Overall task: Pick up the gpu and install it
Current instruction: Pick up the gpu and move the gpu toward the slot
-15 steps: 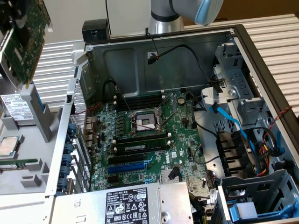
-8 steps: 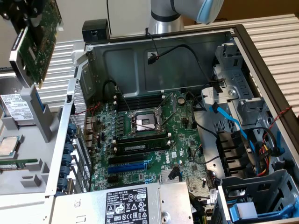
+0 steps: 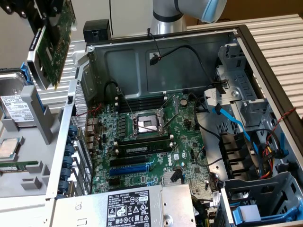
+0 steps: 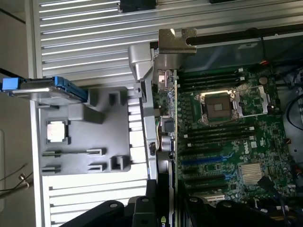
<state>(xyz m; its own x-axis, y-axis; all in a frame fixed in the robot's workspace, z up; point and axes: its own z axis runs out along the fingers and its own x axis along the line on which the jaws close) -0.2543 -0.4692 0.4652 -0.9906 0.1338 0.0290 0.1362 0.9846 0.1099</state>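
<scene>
Green circuit board is being shown at the upper left of the exterior view: the gpu (image 3: 56, 47) is being held aloft by the gripper (image 3: 46, 19), whose jaws are clenched on the card's upper end. The card is hanging tilted above the grey parts tray (image 3: 21, 127), near the wall of the open computer case (image 3: 128, 66) at the exterior view's left, and apart from everything below it.

The step in hand is being judged as the carry toward the motherboard (image 3: 187, 125), with seating not yet done. For this to go well, the card is best being squared up (not slanted as it is hanging now). Its contact edge should be running parallel to the blue expansion slot (image 3: 129, 169) at the lower middle of the frame, and its bracket should be facing the case's rear wall. The blue cable (image 3: 230, 119) at the right is being judged well clear of that path.

As for looks, 1 green face dotted with solder points is being presented to the exterior camera, and a silver bracket (image 3: 38, 71) is edging the lower end. The cooler side cannot be made out there. In the wrist view the gpu (image 4: 166, 125) is being seen edge-on, running from the gripper (image 4: 166, 210) out to the bent silver bracket (image 4: 176, 40).
</scene>
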